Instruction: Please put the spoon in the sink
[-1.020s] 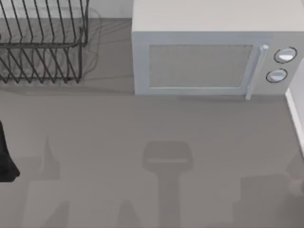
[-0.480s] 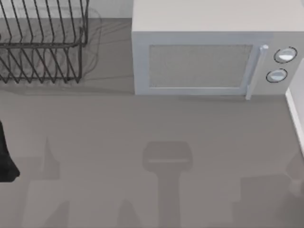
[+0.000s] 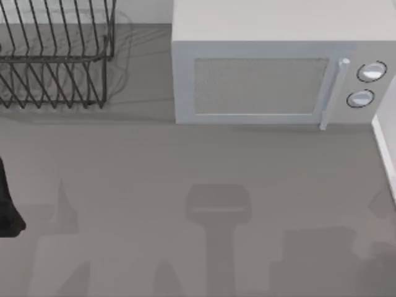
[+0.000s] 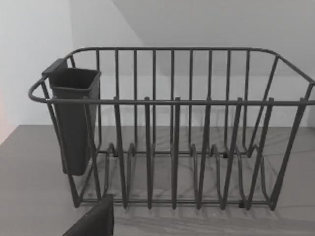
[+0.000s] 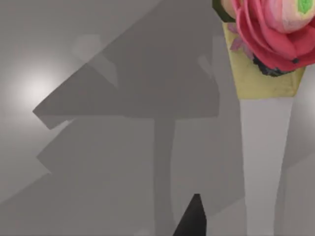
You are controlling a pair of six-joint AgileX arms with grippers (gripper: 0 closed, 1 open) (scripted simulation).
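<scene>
Our left arm (image 3: 7, 207) sat parked in front of the dish rack (image 3: 55, 55); we could not tell either gripper's state. The microwave (image 3: 272, 74) stood beside that rack; we could make out neither spoon nor sink

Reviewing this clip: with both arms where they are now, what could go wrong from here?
1. The right hand is close to the pink flower in its yellowish holder; a careless sweep might topple it.
2. The left hand faces the wire dish rack and its dark utensil cup; pushing forward could snag the bars or shove the rack.
</scene>
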